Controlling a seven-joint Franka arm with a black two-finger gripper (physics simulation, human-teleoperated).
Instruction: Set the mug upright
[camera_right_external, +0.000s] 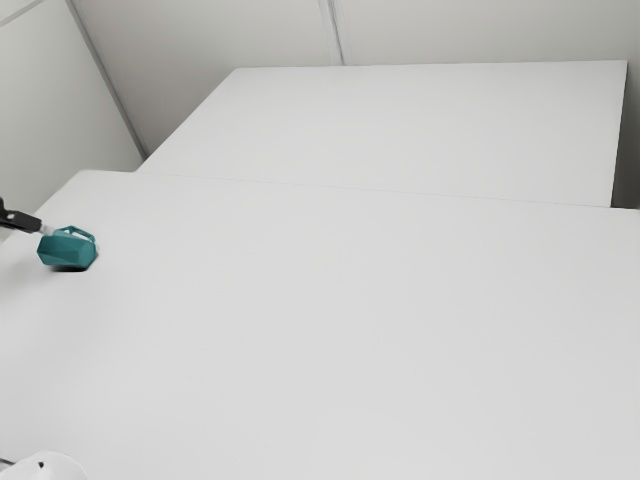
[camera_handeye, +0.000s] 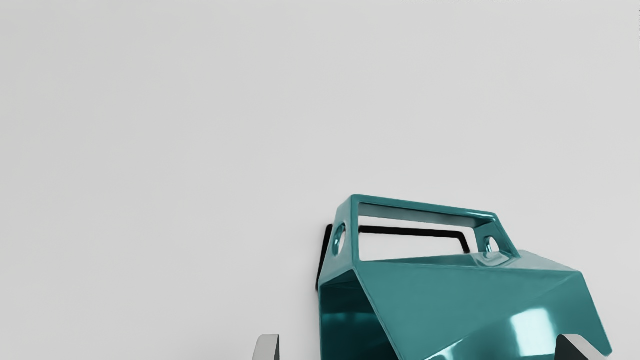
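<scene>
- Because the mug (camera_handeye: 475, 300) lies on its side on the tabletop (camera_right_external: 330, 330), with its handle (camera_handeye: 425, 204) raised, we judge that setting it upright is still to be done.
- Where the exterior view shows us the claw (camera_right_external: 46, 231), the mug sits just beside and below its tips, toward that view's right.
- From our wrist view, the mug's long axis runs from its open mouth (camera_handeye: 350, 325) to its closed base end (camera_handeye: 597, 315), roughly along the line on which our fingers stand apart. One finger (camera_handeye: 268, 347) stands beyond the mouth, the other (camera_handeye: 572, 345) in front of the body near the base end.
- We have the claw released: its fingers are spread wide, and nothing is pinched between them.
- That alignment matters most to us: closing as we are would squeeze along the mug's length, so a turn of the claw across the body may give a surer hold. Then the mouth has to swing up and the base end down.
- We count one mug, one handle on it, one claw with two fingers, one tabletop, and one rounded white piece (camera_right_external: 42, 468) at the exterior view's lower left, which we cannot identify.
</scene>
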